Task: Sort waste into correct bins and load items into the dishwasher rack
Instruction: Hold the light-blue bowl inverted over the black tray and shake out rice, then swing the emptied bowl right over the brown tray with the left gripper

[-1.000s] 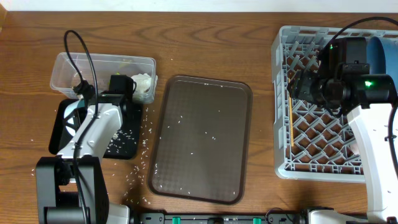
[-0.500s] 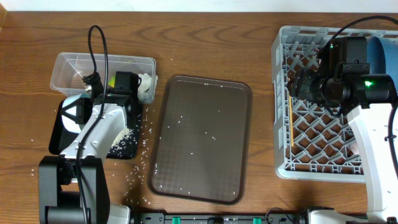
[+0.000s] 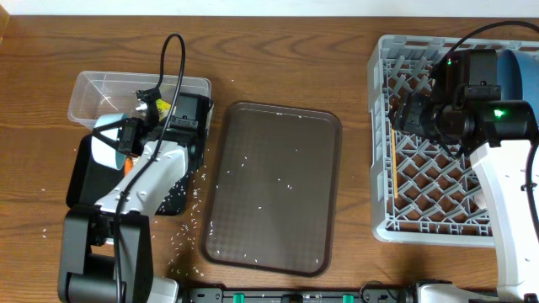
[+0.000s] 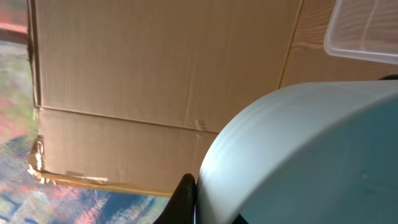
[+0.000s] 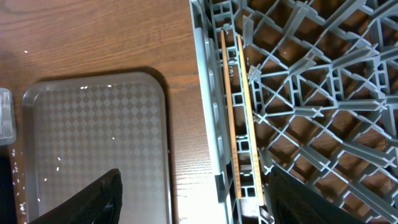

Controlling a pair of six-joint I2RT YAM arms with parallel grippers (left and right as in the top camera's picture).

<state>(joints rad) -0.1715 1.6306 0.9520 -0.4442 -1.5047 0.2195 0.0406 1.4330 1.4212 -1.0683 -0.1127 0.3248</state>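
My left gripper [image 3: 123, 143] is shut on the rim of the small light-blue cup [image 3: 103, 150], turned on its side above the black tray [image 3: 77, 187] beside the clear tub [image 3: 101, 88]. In the left wrist view the cup [image 4: 311, 162] fills the lower right, with one black finger [image 4: 185, 200] against its wall. An orange carrot [image 3: 125, 166] shows just under the arm. My right gripper [image 3: 413, 114] hangs open over the left side of the dishwasher rack [image 3: 381, 143]. Below it the two chopsticks [image 5: 239, 112] lie in the rack [image 5: 208, 118]. A blue dish [image 3: 518, 71] stands at the rack's far right.
The brown serving tray [image 3: 274, 185] lies in the middle with rice grains [image 3: 253, 160] scattered on it and on the table [image 3: 198, 194]. It also shows in the right wrist view [image 5: 93, 143]. A cardboard box [image 4: 155, 62] and the tub's corner [image 4: 367, 31] face the left wrist camera.
My left arm has swung right and rolled its wrist, bringing the light-blue cup into sight on its side and covering the white tissue in the tub. The right arm has stayed put.
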